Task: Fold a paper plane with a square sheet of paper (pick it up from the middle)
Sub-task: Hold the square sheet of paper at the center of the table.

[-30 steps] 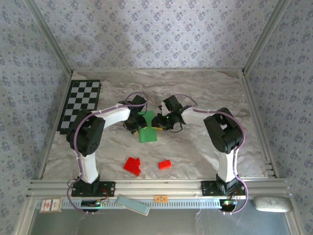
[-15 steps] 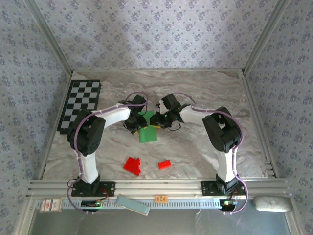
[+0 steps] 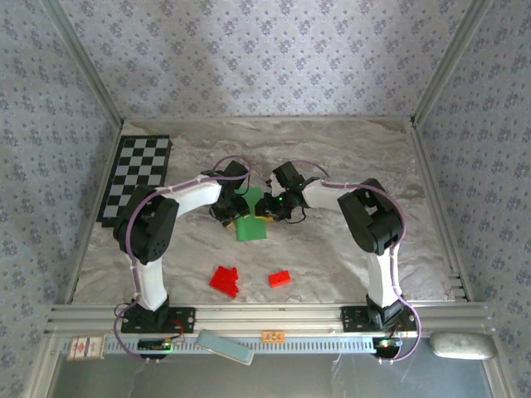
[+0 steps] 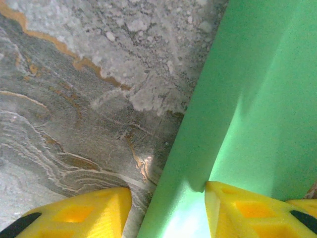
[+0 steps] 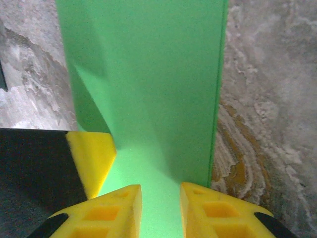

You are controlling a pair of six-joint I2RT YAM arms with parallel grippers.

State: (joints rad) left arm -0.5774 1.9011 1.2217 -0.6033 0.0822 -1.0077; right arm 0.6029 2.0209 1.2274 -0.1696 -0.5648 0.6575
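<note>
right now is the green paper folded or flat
Folded: the green paper is a narrow strip, doubled over lengthwise.

The square sheet of paper is thin, smooth, matt green paper. The surface looks like grey marble with rusty veins. The left claw has moulded yellow plastic fingers.

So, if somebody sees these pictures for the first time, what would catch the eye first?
The bright green paper stands out most, lying in the middle of the grey marbled table, where the left gripper and the right gripper meet over it from either side. Nearer the arms' bases lie small red blocks, and a black-and-white checkered board sits at the far left.
</note>
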